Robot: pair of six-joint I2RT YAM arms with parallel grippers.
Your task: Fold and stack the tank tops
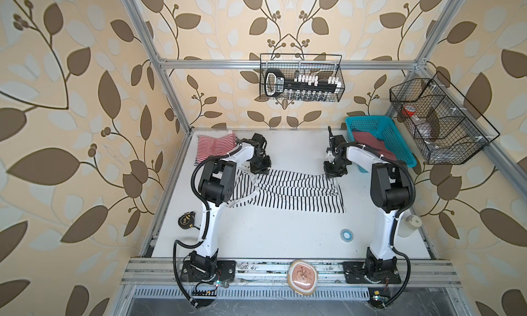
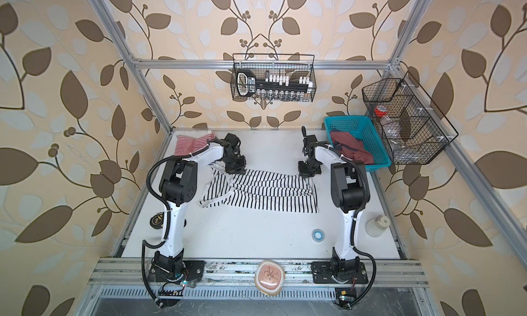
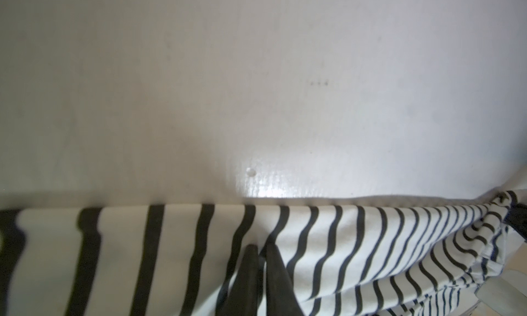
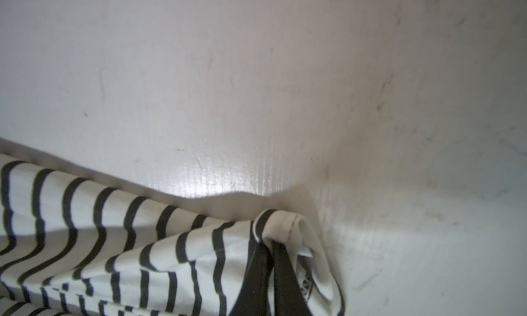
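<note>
The black-and-white striped tank top point(image 1: 285, 192) is spread across the worktop point(image 1: 271, 231) between the two claws, and its far edge is gripped at both ends. The left claw point(image 3: 259, 250) is pinched closed on the striped cloth near the strap end. The right claw point(image 4: 269, 244) is pinched closed on the hemmed corner at the opposite end. The straps on the left claw's side are seen rumpled and partly turned over, so this top is judged to be mid-fold rather than finished.

Just beyond the left claw, towards its outer side, the red-and-white striped tank top point(image 1: 214, 146) is laid in a compact, somewhat creased packet; it is taken to be folded already, though this cannot be confirmed.

Close by the right claw, on its outer side, the dusty red tank top point(image 2: 350, 146) is seen bunched inside the blue basket point(image 1: 399, 149), evidently not yet handled.

Roughly one garment is judged done, one is in hand, and one is left, with the stacking yet to be carried out.
</note>
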